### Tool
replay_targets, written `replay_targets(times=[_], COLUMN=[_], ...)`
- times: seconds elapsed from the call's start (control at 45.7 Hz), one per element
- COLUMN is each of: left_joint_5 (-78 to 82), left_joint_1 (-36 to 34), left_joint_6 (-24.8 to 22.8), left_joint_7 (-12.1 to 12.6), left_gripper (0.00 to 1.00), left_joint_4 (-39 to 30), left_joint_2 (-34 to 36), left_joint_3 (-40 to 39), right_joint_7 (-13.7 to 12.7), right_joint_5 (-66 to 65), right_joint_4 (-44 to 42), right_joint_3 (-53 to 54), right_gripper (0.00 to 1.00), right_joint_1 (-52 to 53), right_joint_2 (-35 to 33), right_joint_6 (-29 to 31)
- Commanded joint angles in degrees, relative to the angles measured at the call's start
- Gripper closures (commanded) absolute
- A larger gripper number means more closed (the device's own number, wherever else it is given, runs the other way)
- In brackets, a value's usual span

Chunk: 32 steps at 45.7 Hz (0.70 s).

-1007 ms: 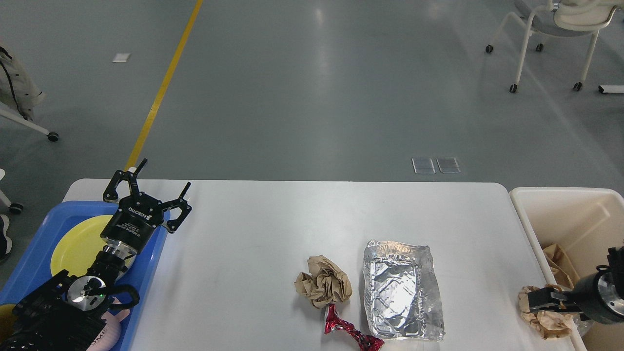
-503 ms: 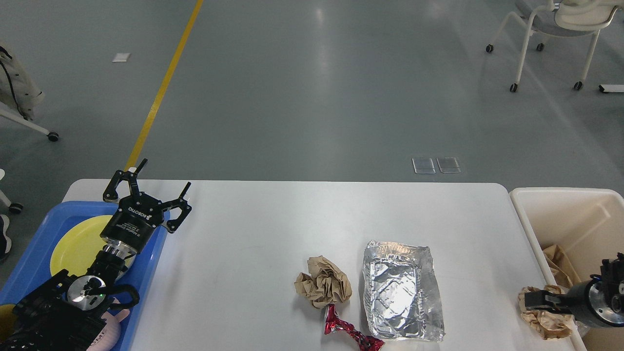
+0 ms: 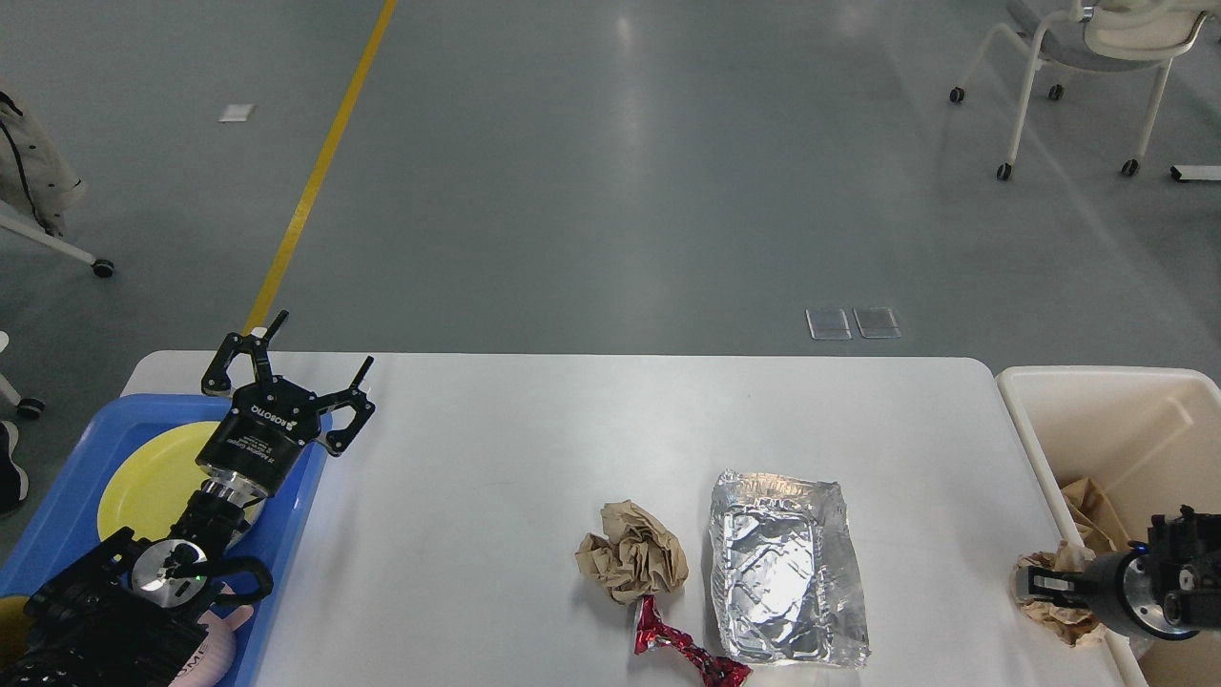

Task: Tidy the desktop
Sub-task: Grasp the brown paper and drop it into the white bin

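The white desktop (image 3: 534, 458) carries a crumpled brown paper ball (image 3: 634, 551), a red foil wrapper (image 3: 682, 651) just below it, and a crushed aluminium foil tray (image 3: 787, 568) to their right. My left gripper (image 3: 324, 339) hovers open and empty over the far edge of the blue tray (image 3: 57, 515). At the desktop's right edge my right gripper (image 3: 1040, 584) is shut on another crumpled brown paper wad (image 3: 1054, 618), beside the cream bin's wall.
The blue tray holds a yellow plate (image 3: 143, 477) and a pink item (image 3: 215, 651). The cream bin (image 3: 1116, 420) stands off the desktop's right end with brown paper (image 3: 1092, 506) inside. Wheeled chairs stand on the floor far behind.
My right gripper has come down and closed on the brown paper wad. The left arm has not moved.
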Motion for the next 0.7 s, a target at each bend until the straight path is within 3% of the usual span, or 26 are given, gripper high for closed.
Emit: replay_targets(times=[0.0,0.088,0.285,0.394,0.525,0.679], left_joint_5=[0.00,0.00,0.00,0.00,0.00,0.00], left_joint_1=[0.00,0.00,0.00,0.00,0.09,0.09], left_joint_6=[0.00,0.00,0.00,0.00,0.00,0.00], left_joint_7=[0.00,0.00,0.00,0.00,0.00,0.00], left_gripper=[0.01,0.01,0.01,0.01,0.01,0.01], left_joint_4=[0.00,0.00,0.00,0.00,0.00,0.00], left_joint_2=[0.00,0.00,0.00,0.00,0.00,0.00], left_joint_3=[0.00,0.00,-0.09,-0.09,-0.09,-0.09], right_joint_7=[0.11,0.46,1.60,1.96,1.96,1.96], right_joint_5=[0.13,-0.04,-0.57,-2.33,-4.96,-6.99], right_joint_4=[2.87,7.09,12.20,12.81,12.82,12.29], right_joint_3=[-0.31,-0.84,-1.37,-1.46,-1.63,-1.55], right_gripper=[1.00,1.00,1.00,1.00,1.00,1.00], right_joint_1=[6.04,13.59,38.36,50.50,63.34,72.14], right_joint_2=[-4.30,-8.16,-17.75,-20.92,-22.24,-22.06], right_joint_6=[2.53,9.29,35.73,46.38,54.64,55.25])
